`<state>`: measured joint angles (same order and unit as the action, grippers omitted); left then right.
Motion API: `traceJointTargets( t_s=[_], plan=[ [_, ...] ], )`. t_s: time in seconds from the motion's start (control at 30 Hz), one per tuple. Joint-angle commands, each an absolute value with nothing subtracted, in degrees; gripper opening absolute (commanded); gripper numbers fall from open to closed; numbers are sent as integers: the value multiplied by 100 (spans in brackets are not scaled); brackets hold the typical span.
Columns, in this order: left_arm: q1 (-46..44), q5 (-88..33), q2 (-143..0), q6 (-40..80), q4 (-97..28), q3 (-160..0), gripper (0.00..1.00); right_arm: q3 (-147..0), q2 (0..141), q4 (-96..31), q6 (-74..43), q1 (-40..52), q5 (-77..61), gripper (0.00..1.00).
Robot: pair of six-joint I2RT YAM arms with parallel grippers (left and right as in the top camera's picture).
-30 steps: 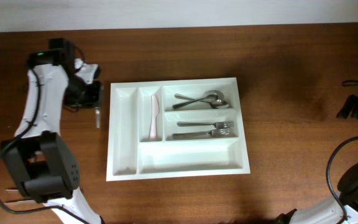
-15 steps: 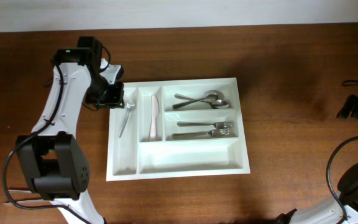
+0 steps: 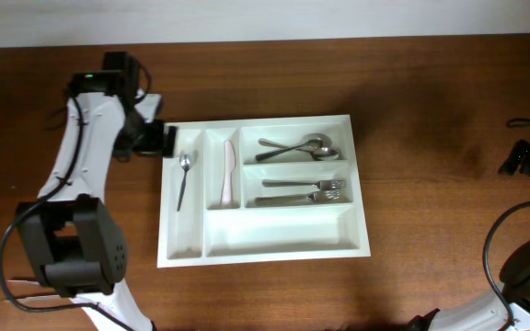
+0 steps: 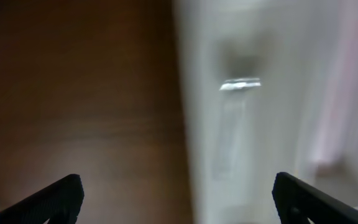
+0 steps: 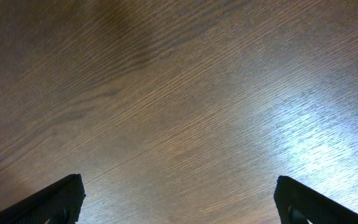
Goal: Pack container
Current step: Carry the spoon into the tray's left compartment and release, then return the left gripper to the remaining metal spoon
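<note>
Released since the earlier frame, the spoon [image 3: 182, 181] is laid in the tray's [image 3: 274, 233] leftmost compartment; left jaws are withdrawn, spread wide. Light, stiff, slippery, it is best gripped mid-handle.

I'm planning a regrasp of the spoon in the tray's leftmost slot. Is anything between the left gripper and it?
Only the left wall of the tray stands between the left gripper and the spoon. The spoon lies alone in its slot, with nothing on it.

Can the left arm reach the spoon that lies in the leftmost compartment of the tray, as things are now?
Probably yes. The left gripper is open right beside that compartment, and nothing lies over the spoon.
</note>
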<state>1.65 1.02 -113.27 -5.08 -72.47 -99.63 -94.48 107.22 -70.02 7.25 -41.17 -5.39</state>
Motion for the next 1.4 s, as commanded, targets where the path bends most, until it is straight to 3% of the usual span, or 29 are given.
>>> traceJointTargets(
  t_s=[0.0,0.63,1.37],
  plan=[
    [565,2029,-11367,-541,-7334,-10066,99,-9439,10742,-7000,681,-4132,-532,99],
    [2633,701,-11367,-819,-7030,-9201,99,-9439,10742,-7000,681,-4132,-530,99],
    [3732,-117,-11367,-1772,-5968,-8018,99,-9439,10742,-7000,681,-4132,-530,99]
  ],
)
